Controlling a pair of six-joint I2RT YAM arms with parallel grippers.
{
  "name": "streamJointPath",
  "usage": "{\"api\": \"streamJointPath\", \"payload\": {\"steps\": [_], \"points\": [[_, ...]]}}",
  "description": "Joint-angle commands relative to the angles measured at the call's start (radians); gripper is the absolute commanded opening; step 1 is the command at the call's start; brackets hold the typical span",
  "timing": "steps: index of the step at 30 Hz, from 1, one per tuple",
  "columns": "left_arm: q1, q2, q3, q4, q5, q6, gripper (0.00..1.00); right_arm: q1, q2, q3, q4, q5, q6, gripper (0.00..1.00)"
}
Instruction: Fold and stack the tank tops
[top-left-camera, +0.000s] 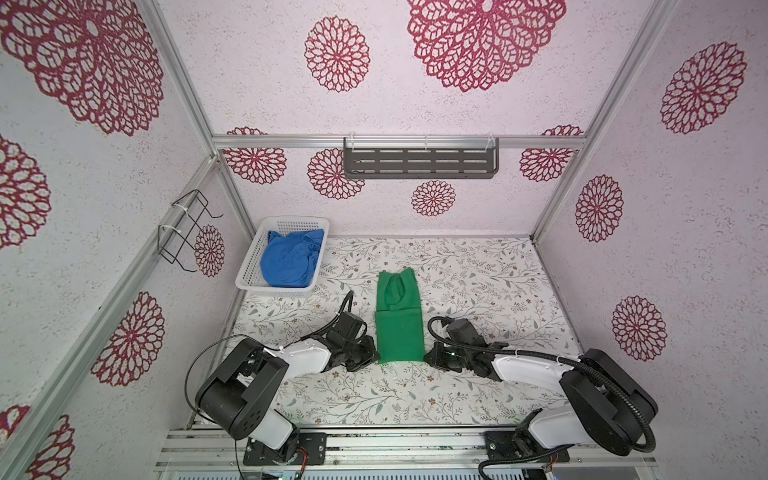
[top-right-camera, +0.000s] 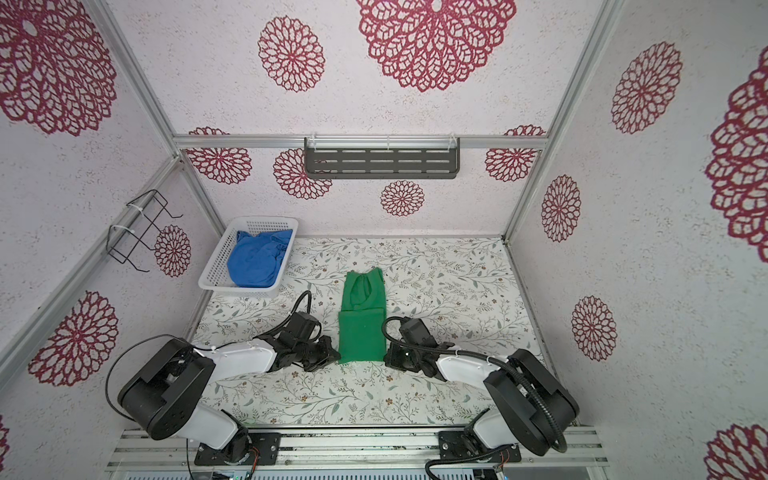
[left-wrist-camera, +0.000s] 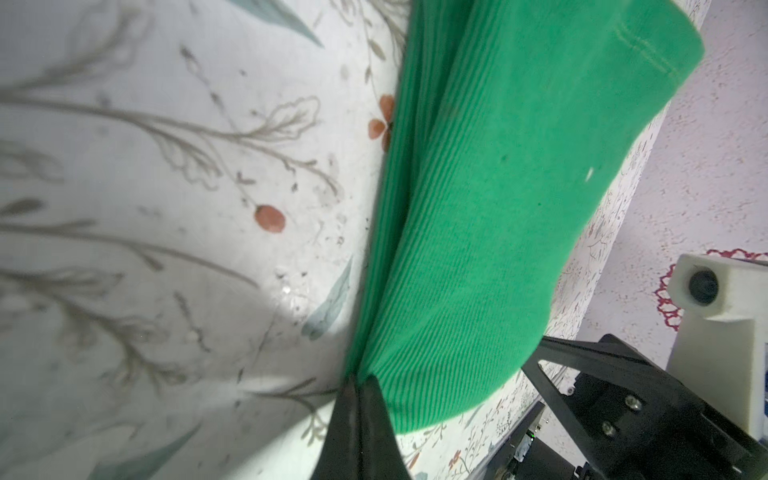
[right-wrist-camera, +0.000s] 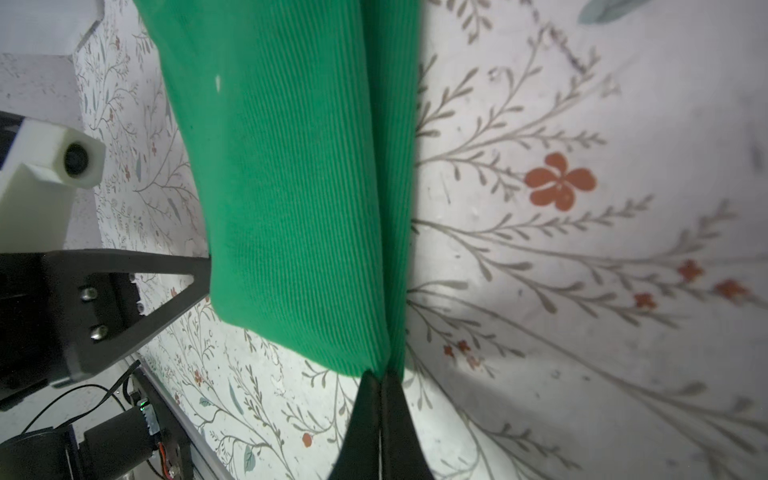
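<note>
I see the green tank top (left-wrist-camera: 478, 208) as fine-ribbed knit cloth, matt. Under it the bench (top-left-camera: 478, 282) has a smooth printed covering, faintly scuffed. At its near corners the jaws of the left gripper (left-wrist-camera: 359, 384) and right gripper (right-wrist-camera: 381, 376) look like matt black plastic. Beyond it, the white basket (top-left-camera: 249, 266) is perforated plastic and the blue tank top (top-left-camera: 291, 262) is soft, crumpled cloth.

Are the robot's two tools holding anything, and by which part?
Yes, the green tank top. The left tool pinches its near left corner, the right tool its near right corner, both shut on the fabric.
</note>
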Motion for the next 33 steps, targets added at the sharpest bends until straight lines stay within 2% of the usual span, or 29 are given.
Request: {"api": "streamJointPath", "payload": {"steps": [1, 10, 13, 14, 16, 19, 23, 26, 33], "points": [[0.018, -0.039, -0.006, -0.089, -0.041, 0.030, 0.00, 0.015, -0.041, -0.025, -0.036, 0.033, 0.042, 0.00], [0.016, -0.071, 0.047, -0.126, -0.036, 0.039, 0.00, 0.024, -0.101, 0.006, -0.130, 0.052, 0.047, 0.00], [0.019, -0.072, 0.073, -0.191, -0.038, 0.079, 0.00, 0.032, -0.118, 0.023, -0.178, 0.056, 0.036, 0.09], [0.021, -0.076, 0.081, -0.220, -0.040, 0.094, 0.04, 0.033, -0.130, 0.033, -0.209, 0.069, 0.026, 0.11], [0.021, -0.099, 0.097, -0.290, -0.046, 0.123, 0.21, 0.032, -0.166, 0.067, -0.289, 0.099, -0.002, 0.13], [0.023, -0.151, 0.103, -0.377, -0.069, 0.146, 0.42, 0.031, -0.200, 0.115, -0.381, 0.137, -0.032, 0.17], [0.021, -0.216, 0.083, -0.406, -0.081, 0.114, 0.62, 0.034, -0.206, 0.121, -0.374, 0.127, -0.016, 0.26], [-0.008, -0.254, 0.054, -0.353, -0.070, 0.041, 0.67, 0.058, -0.181, 0.116, -0.304, 0.118, 0.025, 0.31], [-0.047, -0.270, -0.080, -0.121, -0.054, -0.159, 0.67, 0.114, -0.100, 0.073, -0.107, 0.102, 0.120, 0.35]]}}
